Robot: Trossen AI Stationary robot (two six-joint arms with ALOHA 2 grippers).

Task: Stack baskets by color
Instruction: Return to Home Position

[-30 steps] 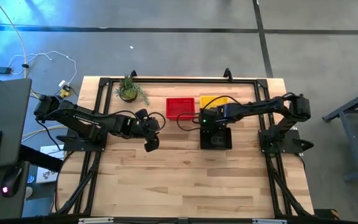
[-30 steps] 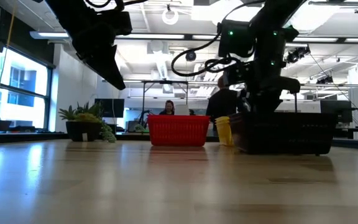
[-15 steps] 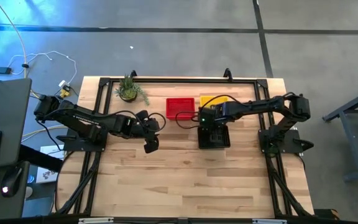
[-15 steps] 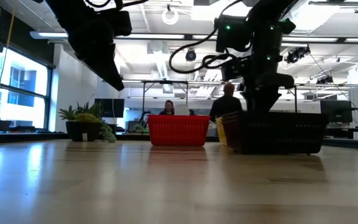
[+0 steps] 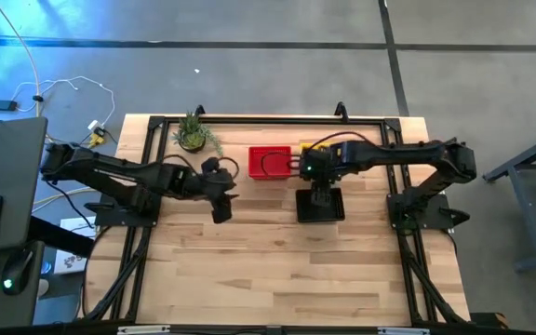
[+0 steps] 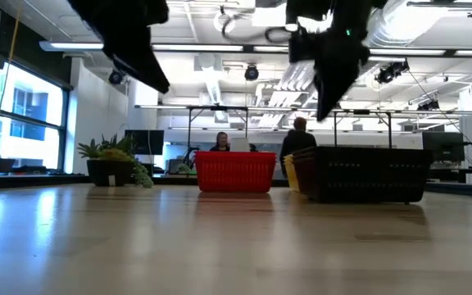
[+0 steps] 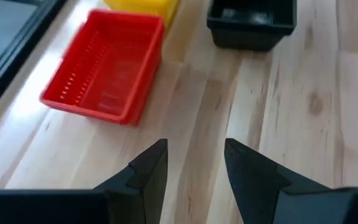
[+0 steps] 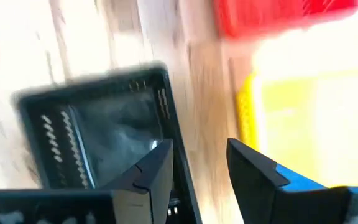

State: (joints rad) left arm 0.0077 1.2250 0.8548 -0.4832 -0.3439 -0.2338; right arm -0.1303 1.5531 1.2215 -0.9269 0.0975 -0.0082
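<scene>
high view: all three colours sit toward the back middle of the counter [image 5: 277, 270]. red baskets [image 5: 270, 162] and yellow baskets [image 5: 309, 147] are side by side at the back, and the black baskets [image 5: 321, 207] are just in front of the yellow ones. right gripper [image 5: 317, 186] hangs pretty much straight over the black baskets, with the arm stretched in from its base on the right. left gripper [image 5: 220, 208] is over bare wood, well apart from every basket, so the right arm is clearly the nearer one.

low view: right gripper [image 6: 326, 106] is clear above the rim of the black baskets [image 6: 367, 174] and isn't touching them. left gripper [image 6: 158, 80] is up high too, off to the side of the red baskets [image 6: 236, 172]. a sliver of the yellow baskets [image 6: 292, 172] peeks out between red and black.

left wrist view: fingers apart with nothing between them, left gripper [image 7: 194, 165] looking past itself at red [image 7: 104, 65], yellow [image 7: 145, 6] and black [image 7: 253, 22] farther off.

right wrist view: right gripper [image 8: 201, 168] has its fingers spread and empty, with the black baskets [image 8: 98, 137] right under it and yellow [image 8: 291, 118] beside.

my read: sorting looks done. the thing that matters for pulling back is that the black baskets lie directly beneath the right gripper, so it should go up and back toward its own base, not sideways into yellow.
</scene>
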